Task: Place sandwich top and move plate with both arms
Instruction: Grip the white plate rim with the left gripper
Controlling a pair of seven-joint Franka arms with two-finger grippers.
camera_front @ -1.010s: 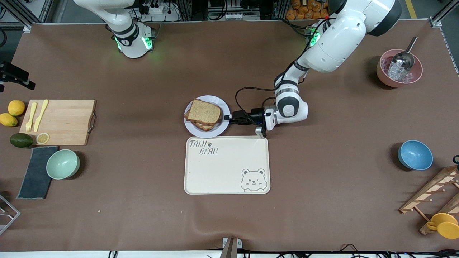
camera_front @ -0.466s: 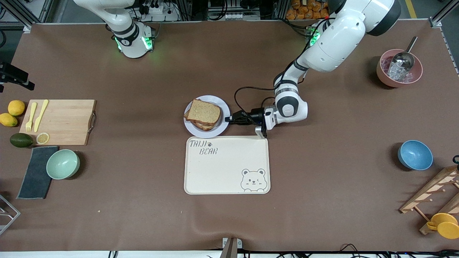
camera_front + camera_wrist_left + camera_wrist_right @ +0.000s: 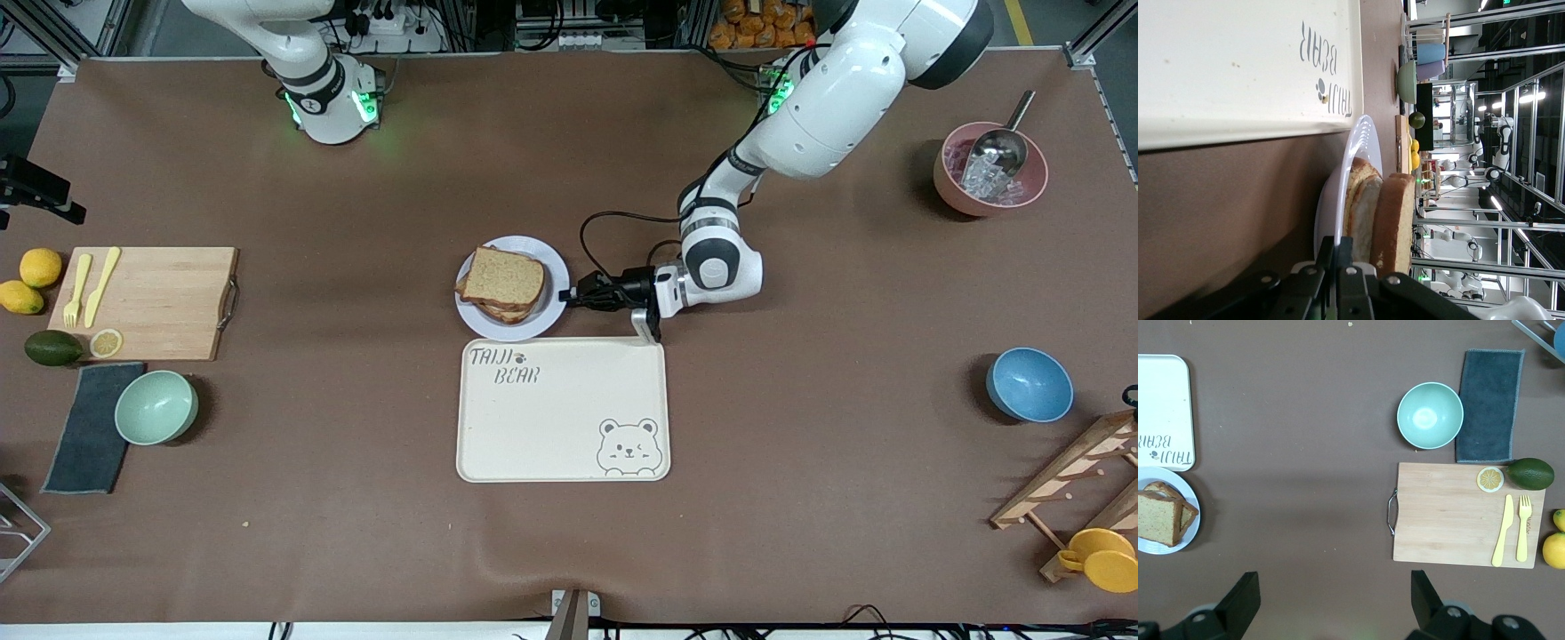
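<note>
Bread first: we see the sandwich top (image 3: 504, 274) lying flat on the stacked sandwich, which sits on the plate (image 3: 551, 307) near mid-surface, just farther from the front cam than the cream tray (image 3: 562, 411) w/ bear drawing. In the left wrist view the sandwich top (image 3: 1393, 223) shows edge-on as the outermost slice, w/ the plate (image 3: 1335, 193) under the stack and the tray (image 3: 1238, 67) alongside.

Left tool (image 3: 569, 295) is low at the plate's rim, on the side toward the left arm's end; we read its fingers as fully closed, pinching the plate edge. In the left wrist view the rim runs into the closed black fingers (image 3: 1338, 280).

Right tool (image 3: 1331, 613) hangs high w/ fingers spread wide, holding nothing, over bare surface between the plate (image 3: 1171, 547) and the wooden cutting board (image 3: 1451, 513); right arm waits.

Near the board: green bowl (image 3: 1429, 415), dark cloth (image 3: 1489, 403), avocado (image 3: 1530, 473).
</note>
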